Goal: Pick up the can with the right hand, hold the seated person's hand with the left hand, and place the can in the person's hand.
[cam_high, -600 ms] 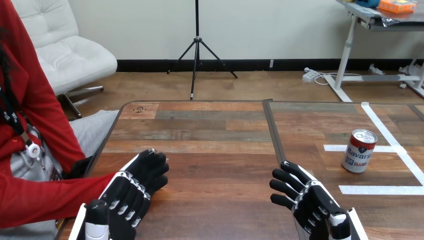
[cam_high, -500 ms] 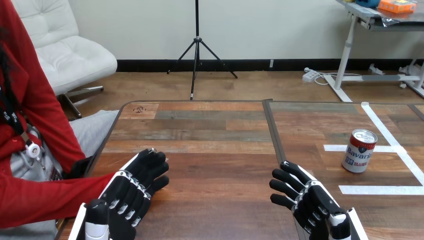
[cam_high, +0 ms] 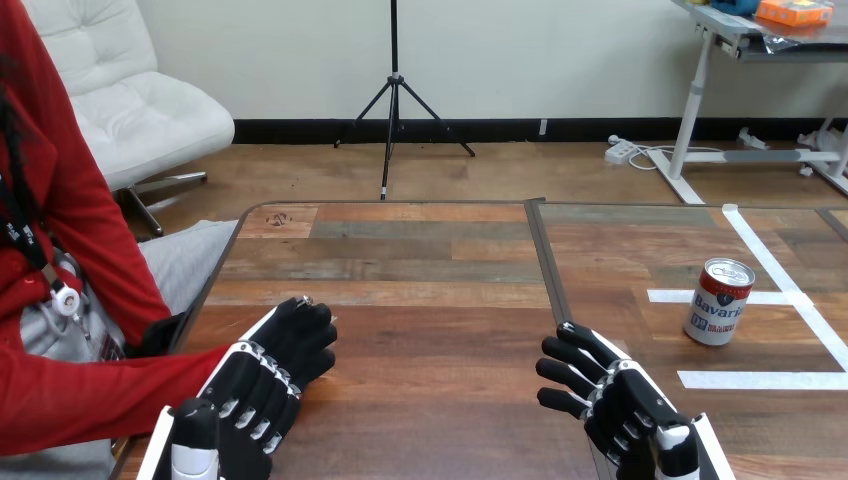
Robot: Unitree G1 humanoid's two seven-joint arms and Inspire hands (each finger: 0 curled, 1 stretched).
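Pickup not yet begun: can (cam_high: 718, 301) upright, apart from right hand (cam_high: 612, 405), spread and empty; next reach right, curl round can

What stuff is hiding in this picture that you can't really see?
All in the head view:
1. Whatever lies under the left hand: its back covers the spot where the person's red sleeve ends, so a grip cannot be told.
2. The can's far side: it faces away from the camera.
3. The right hand's wrist: cut off by the bottom edge.
4. The table's right end: cut off by the side edge.
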